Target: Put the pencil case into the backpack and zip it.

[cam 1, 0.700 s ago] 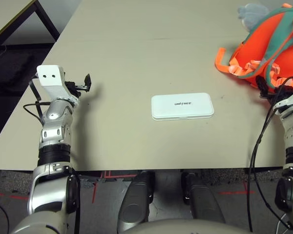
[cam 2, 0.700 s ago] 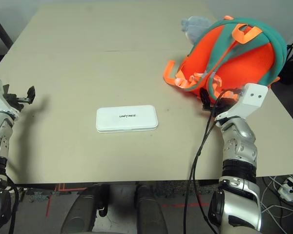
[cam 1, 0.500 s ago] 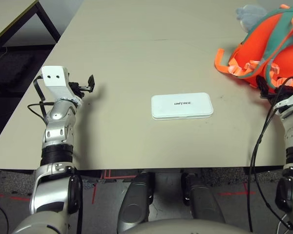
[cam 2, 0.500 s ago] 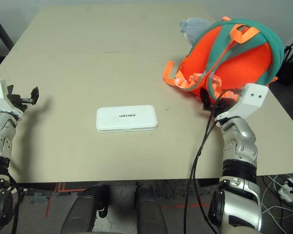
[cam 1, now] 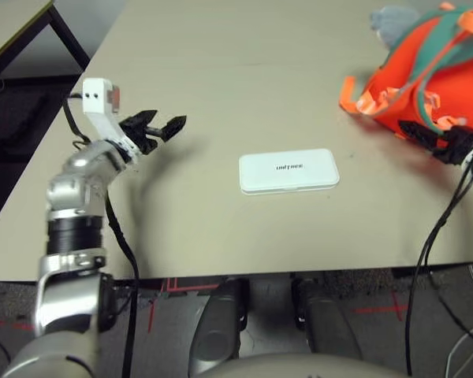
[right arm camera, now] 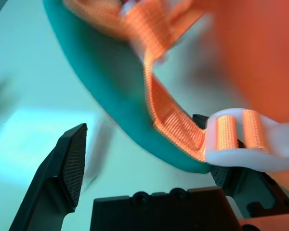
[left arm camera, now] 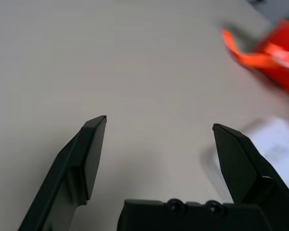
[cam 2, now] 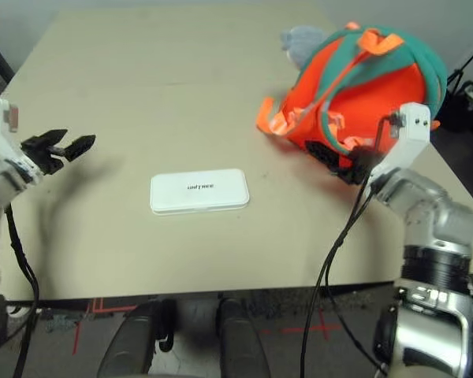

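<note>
Left end effector [left arm camera: 160,121] is hovering over the table [cam 2: 134,134], fingers standing wide apart, gripping nothing. Right end effector [right arm camera: 141,122] is also holding its fingers apart, reaching in at the near edge of the backpack [cam 2: 378,102]; a pale buckle [right arm camera: 231,157] and orange webbing [right arm camera: 171,115] are overlapping one finger, apparently without being clamped.

Pencil case [cam 2: 199,201] is lying flat on the table between the two arms, lettering up, outside the backpack and well apart from it.

Progress, as judged: the task is standing at its start. Neither the insertion nor the zipping is showing as done. Opening the bag, putting the case inside and closing the zip are all remaining. Whether the zip is open, cannot tell.

Farther out: grey plush charm [cam 2: 302,43] is sitting beside the backpack's far side. Loose straps are crowding the right side and could be snagging fingers; black cables [cam 2: 325,272] are trailing beside the right forearm.
</note>
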`<control>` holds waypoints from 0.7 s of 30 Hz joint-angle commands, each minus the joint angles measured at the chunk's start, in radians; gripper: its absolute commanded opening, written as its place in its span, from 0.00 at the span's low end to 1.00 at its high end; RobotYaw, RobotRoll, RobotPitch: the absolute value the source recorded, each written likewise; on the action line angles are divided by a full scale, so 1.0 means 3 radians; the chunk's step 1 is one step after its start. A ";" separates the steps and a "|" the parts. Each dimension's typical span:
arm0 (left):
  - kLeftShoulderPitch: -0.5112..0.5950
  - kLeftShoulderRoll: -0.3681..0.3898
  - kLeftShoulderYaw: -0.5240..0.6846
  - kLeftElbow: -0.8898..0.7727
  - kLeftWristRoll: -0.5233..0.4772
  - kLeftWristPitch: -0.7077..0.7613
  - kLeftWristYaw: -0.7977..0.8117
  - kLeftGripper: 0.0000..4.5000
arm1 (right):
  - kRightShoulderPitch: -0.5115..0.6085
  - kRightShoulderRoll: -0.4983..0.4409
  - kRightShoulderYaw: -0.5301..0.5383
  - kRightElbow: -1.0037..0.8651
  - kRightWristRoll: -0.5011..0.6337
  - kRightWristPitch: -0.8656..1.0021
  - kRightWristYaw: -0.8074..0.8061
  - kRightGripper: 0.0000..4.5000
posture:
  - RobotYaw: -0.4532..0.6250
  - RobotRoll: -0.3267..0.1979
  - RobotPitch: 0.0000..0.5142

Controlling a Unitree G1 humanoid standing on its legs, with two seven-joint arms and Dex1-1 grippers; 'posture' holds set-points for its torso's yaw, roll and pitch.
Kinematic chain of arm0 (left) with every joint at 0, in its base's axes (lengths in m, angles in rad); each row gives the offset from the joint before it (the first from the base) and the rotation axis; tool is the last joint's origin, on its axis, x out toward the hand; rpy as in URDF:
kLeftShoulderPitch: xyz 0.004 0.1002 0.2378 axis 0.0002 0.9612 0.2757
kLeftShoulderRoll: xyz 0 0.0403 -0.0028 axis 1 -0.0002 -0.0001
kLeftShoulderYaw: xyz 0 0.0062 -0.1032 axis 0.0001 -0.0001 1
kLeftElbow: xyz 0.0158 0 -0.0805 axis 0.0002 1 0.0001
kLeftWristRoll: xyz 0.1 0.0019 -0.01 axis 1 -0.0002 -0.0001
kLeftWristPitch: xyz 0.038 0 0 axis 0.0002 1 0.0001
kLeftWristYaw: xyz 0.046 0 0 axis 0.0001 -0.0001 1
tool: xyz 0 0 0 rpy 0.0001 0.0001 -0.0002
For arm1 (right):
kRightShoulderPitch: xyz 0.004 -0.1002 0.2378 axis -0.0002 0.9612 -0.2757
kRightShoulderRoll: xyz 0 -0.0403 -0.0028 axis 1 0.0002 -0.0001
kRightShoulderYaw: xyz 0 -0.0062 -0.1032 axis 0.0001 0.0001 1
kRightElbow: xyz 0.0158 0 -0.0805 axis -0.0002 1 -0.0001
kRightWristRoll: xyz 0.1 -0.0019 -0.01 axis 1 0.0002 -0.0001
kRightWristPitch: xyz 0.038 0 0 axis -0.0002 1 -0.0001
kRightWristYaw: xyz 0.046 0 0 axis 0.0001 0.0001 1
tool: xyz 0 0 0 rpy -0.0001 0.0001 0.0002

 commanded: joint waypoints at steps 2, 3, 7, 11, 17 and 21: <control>-0.0170 0.0171 0.0024 -0.0009 -0.0428 0.0923 -0.0134 1.00 | 0.0054 -0.0332 0.0311 -0.0380 0.0331 0.0578 0.0513 1.00 | 0.64 0.62 0.27; -0.0212 0.0182 0.0005 0.0022 -0.0457 0.1033 -0.0136 1.00 | 0.0086 -0.0371 0.0343 -0.0391 0.0339 0.0632 0.0552 1.00 | 0.64 0.62 0.27; -0.0228 0.0198 -0.0108 0.0014 -0.0390 0.1032 -0.0179 1.00 | 0.0194 -0.0286 0.0387 -0.0356 0.0159 0.0435 0.0493 1.00 | 0.63 0.62 0.27; -0.0249 0.0133 -0.0166 0.0016 -0.0362 0.0997 -0.0158 1.00 | 0.0173 -0.0335 0.0349 -0.0152 -0.0090 0.0193 0.0414 1.00 | 0.62 0.62 0.29; -0.0243 0.0010 -0.0188 0.0055 -0.0391 0.1087 -0.0110 1.00 | 0.0033 -0.0411 0.0209 -0.0113 0.0056 0.0438 0.0460 1.00 | 0.60 0.62 0.33; -0.0237 -0.0170 -0.0167 0.0237 -0.0424 0.1266 -0.0043 1.00 | -0.0038 -0.0149 0.0206 -0.0122 0.0182 0.0790 0.0282 1.00 | 0.60 0.62 0.33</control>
